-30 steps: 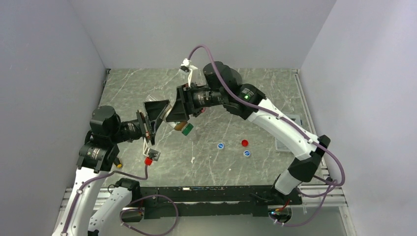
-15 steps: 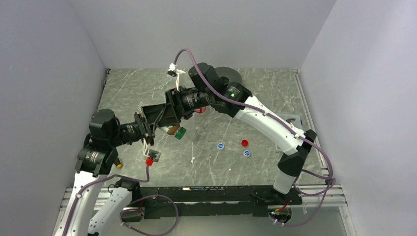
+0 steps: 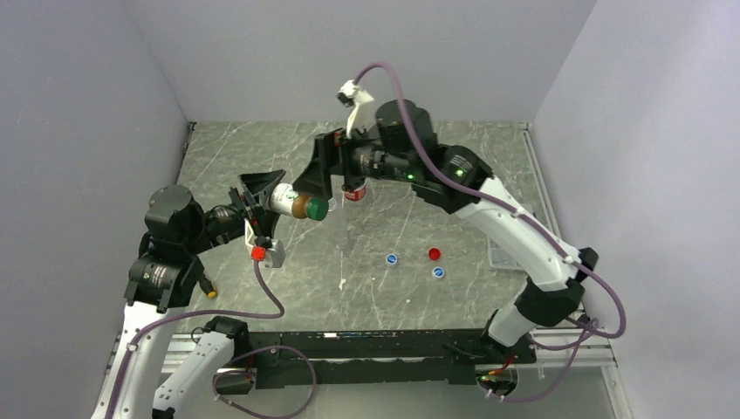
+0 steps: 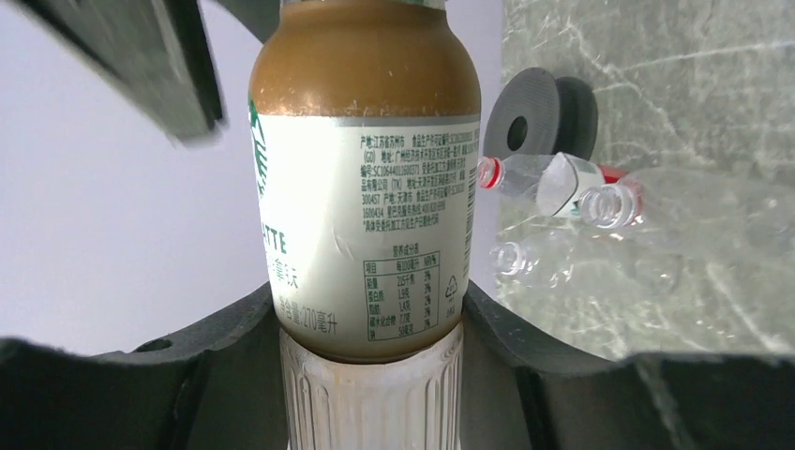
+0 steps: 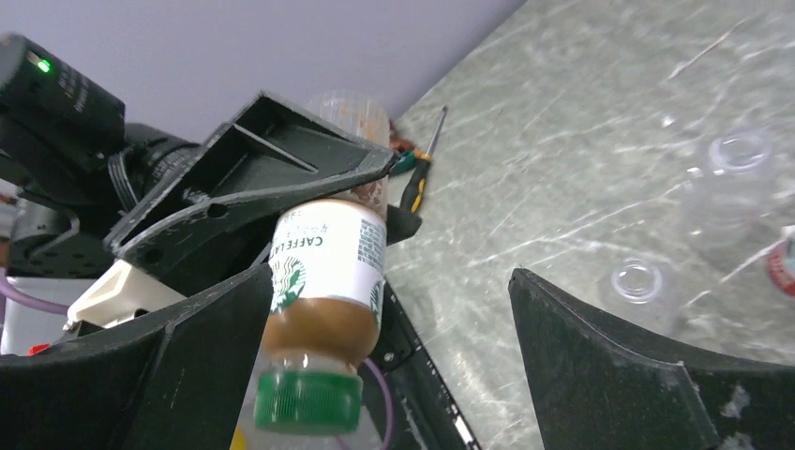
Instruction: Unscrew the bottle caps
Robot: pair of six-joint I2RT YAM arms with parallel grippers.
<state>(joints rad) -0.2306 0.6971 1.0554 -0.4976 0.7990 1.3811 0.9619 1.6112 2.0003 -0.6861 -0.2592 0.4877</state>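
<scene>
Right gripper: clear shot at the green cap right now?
Probably yes: the green cap juts clear of the left gripper holding the amber bottle, and the right gripper stands open around it.

bottle (image 3: pixel 295 203) in left end effector (image 3: pixel 272 202), caps (image 3: pixel 434 254) — right

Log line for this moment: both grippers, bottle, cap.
left gripper: shut on amber bottle | green cap: on | right gripper: open, by cap

Top external: high at the near edge, looking down over the whole table (image 3: pixel 366 292). Left wrist: very close on the amber bottle (image 4: pixel 366 187), which fills mid-frame. Right wrist: faces that bottle from its green cap (image 5: pixel 307 401) end (nearer than overhead). All three views share it.
</scene>
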